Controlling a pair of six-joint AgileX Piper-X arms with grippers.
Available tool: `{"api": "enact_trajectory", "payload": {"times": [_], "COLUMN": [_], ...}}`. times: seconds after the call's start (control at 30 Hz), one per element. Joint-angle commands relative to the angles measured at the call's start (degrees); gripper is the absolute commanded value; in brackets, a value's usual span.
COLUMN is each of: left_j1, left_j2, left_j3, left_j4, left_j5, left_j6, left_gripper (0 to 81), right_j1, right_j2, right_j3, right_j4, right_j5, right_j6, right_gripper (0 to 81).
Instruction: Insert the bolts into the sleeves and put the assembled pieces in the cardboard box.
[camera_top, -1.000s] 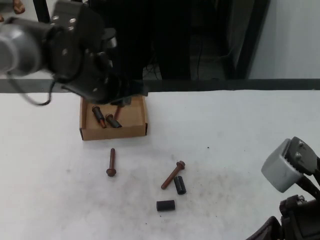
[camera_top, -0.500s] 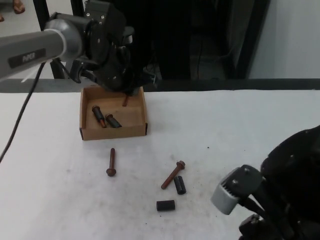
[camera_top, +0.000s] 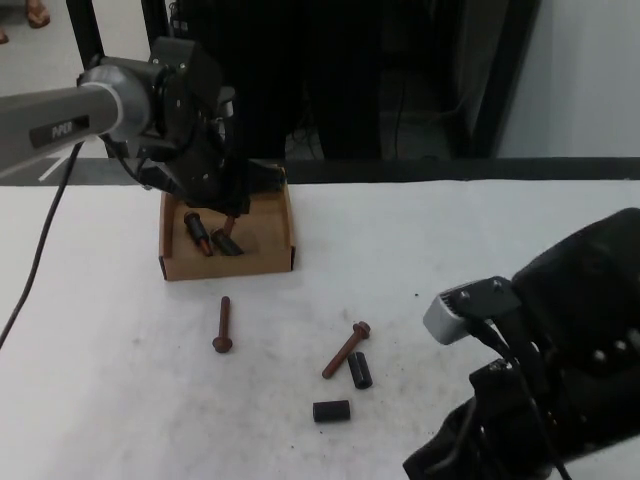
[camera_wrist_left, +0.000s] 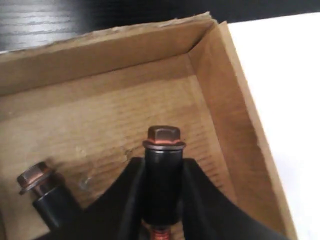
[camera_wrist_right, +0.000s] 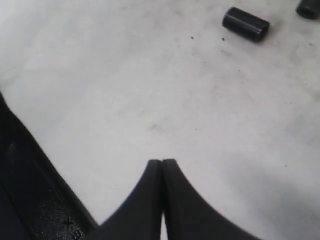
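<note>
1. Presently my left claw (camera_wrist_left: 163, 167) is clamped on an assembled piece (camera_wrist_left: 163, 192): a black sleeve with a copper-coloured bolt through it, hexagonal head pointing away from my wrist and red thread showing at the near end.
2. That claw hangs over the cardboard box (camera_wrist_left: 100, 50), inside its walls, with the held piece above the box floor and not touching it, as far as the left wrist view shows.
3. Beside my claw, a second assembled piece (camera_wrist_left: 42, 187) lies on the box floor.
4. From the high view, my left claw (camera_top: 232, 205) sits over the far part of the cardboard box (camera_top: 228, 262), which stands left of centre at the back of the white bench (camera_top: 500, 250). Two assembled pieces (camera_top: 197, 232) (camera_top: 226, 243) lie in the box close together.
5. Outside the box, one loose bolt (camera_top: 222, 324) lies just in front of it. A second loose bolt (camera_top: 346, 349) lies aslant nearer the middle.
6. Close beside the second bolt's shank end lies one loose sleeve (camera_top: 359, 369); another loose sleeve (camera_top: 331, 410) lies near it, closer to me.
7. My right claw (camera_wrist_right: 162, 165) is empty, fingers pressed together, above bare bench. A sleeve (camera_wrist_right: 245, 23) lies well apart from it.
</note>
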Motion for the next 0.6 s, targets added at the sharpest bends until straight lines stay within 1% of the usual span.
{"api": "enact_trajectory", "payload": {"times": [0.0,0.1,0.2,0.3,0.43,0.53,0.57], "left_j1": [0.0,-0.1,-0.1,-0.1,-0.1,-0.1,-0.1], "left_j2": [-0.3,-0.2,-0.2,-0.2,-0.2,-0.2,-0.2], "left_j3": [-0.9,-0.9,-0.9,-0.9,-0.9,-0.9,-0.7], "left_j4": [-1.4,-1.4,-1.8,-2.6,-4.4,-4.7,-4.7], "left_j5": [0.7,1.1,1.5,1.5,2.1,4.3,4.5], "left_j6": [-0.8,-0.8,-0.8,-0.8,-0.8,-0.8,-0.8], "left_gripper": [0.8,0.8,0.8,0.8,0.9,8.5,12.7], "right_j1": [-1.0,-1.4,-1.6,-1.6,-1.6,-1.7,-1.7], "right_j2": [2.0,6.0,8.7,10.4,11.9,12.7,13.0], "right_j3": [-2.1,-7.0,-11.6,-16.0,-19.6,-20.5,-20.5], "right_j4": [0.9,3.8,4.5,4.5,4.5,4.5,4.5], "right_j5": [-2.3,-2.3,-2.3,-2.3,-1.1,0.1,0.3], "right_j6": [-2.3,-5.3,-6.7,-7.1,-9.8,-11.1,-11.1], "right_gripper": [0.2,0.2,0.2,0.2,0.2,0.2,0.2]}}
